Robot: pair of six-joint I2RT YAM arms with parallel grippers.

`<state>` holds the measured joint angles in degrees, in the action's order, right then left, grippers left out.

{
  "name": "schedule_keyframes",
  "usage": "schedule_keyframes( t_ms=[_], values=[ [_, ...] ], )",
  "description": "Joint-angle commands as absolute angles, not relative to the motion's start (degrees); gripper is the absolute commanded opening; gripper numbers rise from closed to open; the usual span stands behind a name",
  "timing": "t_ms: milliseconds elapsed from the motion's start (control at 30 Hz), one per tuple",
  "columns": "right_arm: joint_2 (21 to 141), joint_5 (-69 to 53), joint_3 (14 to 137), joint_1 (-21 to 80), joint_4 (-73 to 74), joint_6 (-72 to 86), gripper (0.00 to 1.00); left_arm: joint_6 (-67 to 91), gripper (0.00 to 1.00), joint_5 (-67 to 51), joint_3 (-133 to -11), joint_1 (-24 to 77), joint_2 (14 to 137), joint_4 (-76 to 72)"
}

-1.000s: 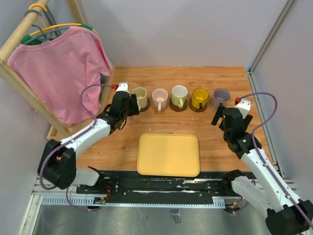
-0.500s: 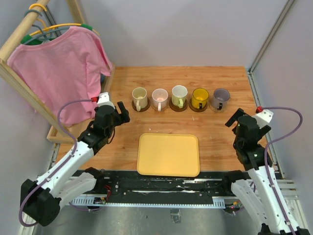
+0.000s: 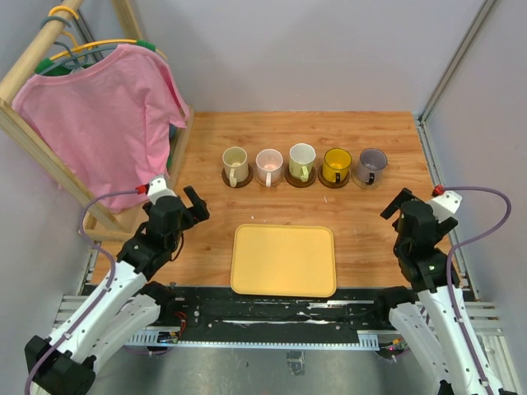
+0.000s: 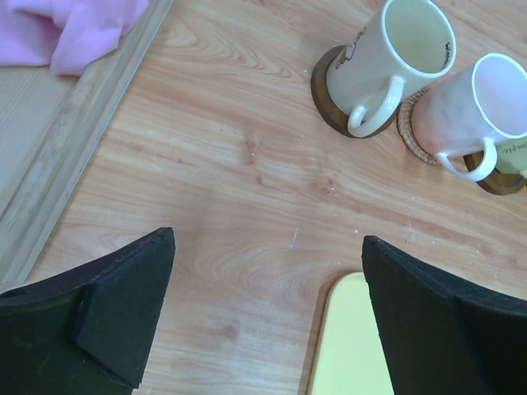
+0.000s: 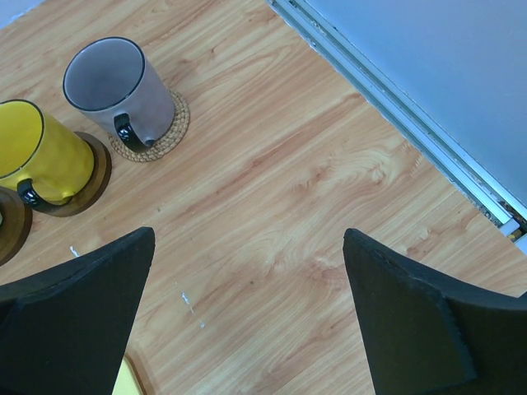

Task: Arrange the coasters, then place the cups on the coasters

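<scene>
**Five cups found seated on coasters; both sets of fingers wide and empty**

On the wooden desk (image 3: 214,136), five cups are found in one straight row running from 9 o'clock to 3 o'clock. In that order they are the cream cup (image 3: 235,159), pink cup (image 3: 268,162), white-green cup (image 3: 301,158), yellow cup (image 3: 336,163) and grey-purple cup (image 3: 371,162). Each is seen upright on one of the coasters (image 5: 171,127), with its handle turned toward 6 o'clock.

In the left wrist view, a dark brown coaster (image 4: 319,86) is noted under the cream cup and a tan coaster (image 4: 405,123) under the pink cup. The row is located at 12 o'clock of the yellow tray (image 3: 284,259), apart from it.

The left fingers (image 3: 195,206) are observed spread wide, with nothing between them. They are held above bare wood at 9 o'clock of the tray, well apart from the cream cup. The right fingers (image 3: 399,203) are likewise spread wide and empty, at 3 o'clock of the tray and clear of the grey-purple cup.

A pink shirt (image 3: 99,123) is recorded hanging on a wooden rack (image 3: 33,58) at 9 o'clock of the desk.
</scene>
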<state>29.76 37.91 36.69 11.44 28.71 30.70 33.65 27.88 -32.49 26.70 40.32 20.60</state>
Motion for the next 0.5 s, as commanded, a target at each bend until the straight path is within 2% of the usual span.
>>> schedule_keyframes(
  t_ms=[0,200,467],
  values=[
    [30.70,37.74,36.36,10.62,30.00,31.72,0.98,38.65,1.00,31.92,-30.61,26.37,35.37,23.75],
    [31.20,37.24,36.13,10.57,29.93,31.62,0.98,41.74,1.00,36.53,-30.21,26.38,30.06,26.63],
    [32.24,36.40,35.69,10.63,29.84,31.73,0.98,43.36,1.00,36.77,-28.36,26.37,27.60,26.80]
  ],
)
